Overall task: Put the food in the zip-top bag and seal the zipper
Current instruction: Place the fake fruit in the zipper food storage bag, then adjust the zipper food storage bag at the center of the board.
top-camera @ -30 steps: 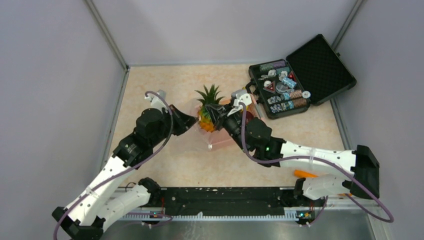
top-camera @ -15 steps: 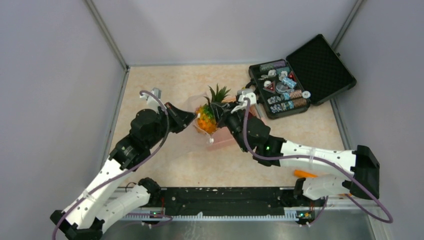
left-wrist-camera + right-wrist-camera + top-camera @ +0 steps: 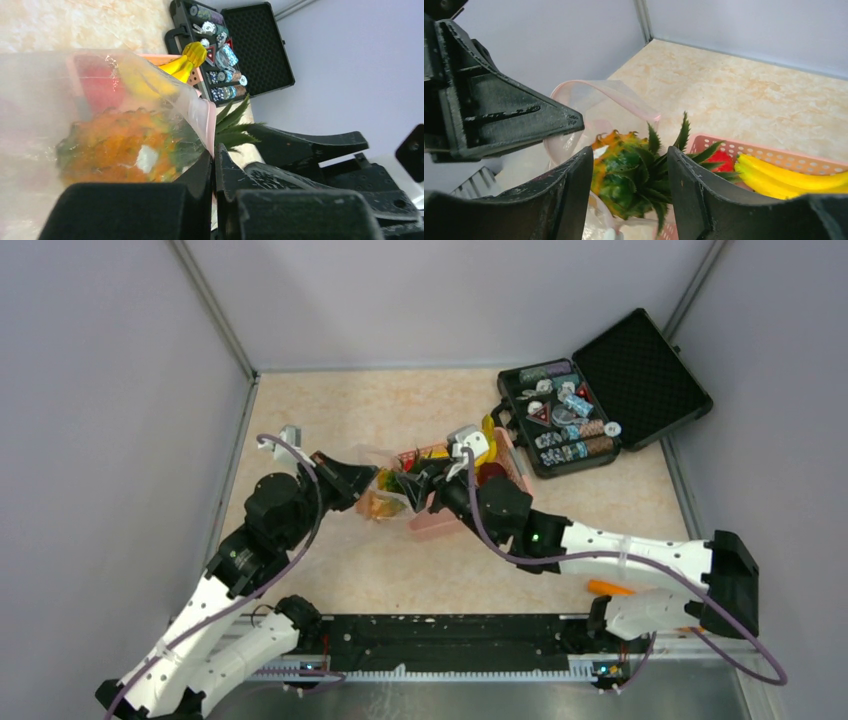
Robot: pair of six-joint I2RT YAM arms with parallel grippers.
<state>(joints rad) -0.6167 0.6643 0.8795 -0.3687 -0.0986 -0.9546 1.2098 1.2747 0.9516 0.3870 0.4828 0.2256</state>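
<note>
The clear zip-top bag [image 3: 372,472] lies left of the pink basket, its mouth held up. My left gripper [image 3: 215,152] is shut on the zipper [image 3: 206,116], the pale-pink strip at the bag's mouth. The pineapple [image 3: 621,167] rests inside the bag's mouth, leaves pointing out toward the basket; it shows orange through the plastic [image 3: 117,147]. My right gripper [image 3: 629,152] stands open, a finger on each side of the leaves, with gaps showing. The yellow banana bunch [image 3: 791,175] and a red fruit [image 3: 723,160] lie in the basket.
The pink basket [image 3: 438,523] sits just right of the bag, under my right wrist. An open black case [image 3: 590,400] of small trinkets stands at the back right. An orange stick [image 3: 610,588] lies near the right arm's base. Grey walls enclose the table.
My right gripper carried the pineapple left and down into the bag's mouth, then opened off it. My left gripper, still shut on the bag's edge, drew a little to the left.
</note>
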